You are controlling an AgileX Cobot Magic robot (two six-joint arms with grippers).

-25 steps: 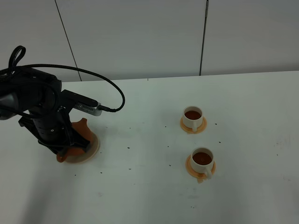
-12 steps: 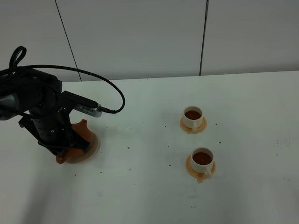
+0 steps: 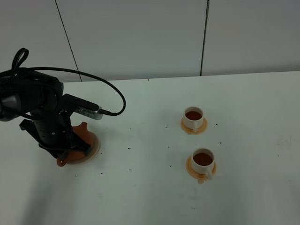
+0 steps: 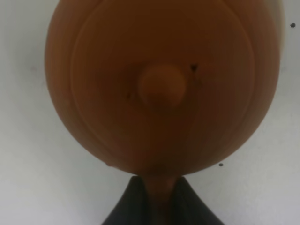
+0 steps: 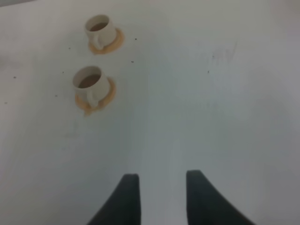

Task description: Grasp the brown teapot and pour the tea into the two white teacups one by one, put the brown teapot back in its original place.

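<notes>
Both cups (image 3: 193, 116) (image 3: 203, 160) hold tea, left gripper (image 4: 158, 199) clenched on teapot (image 4: 161, 84) handle with pot on the plate (image 3: 93, 149) at table's left, right gripper (image 5: 159, 192) released over bare table; put-back step, next needs letting go and lifting clear.

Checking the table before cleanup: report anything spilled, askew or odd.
Small dark specks are scattered over the white table between the brown teapot and the two white teacups. No puddle shows; both cups stand upright on their saucers, holding tea.
</notes>
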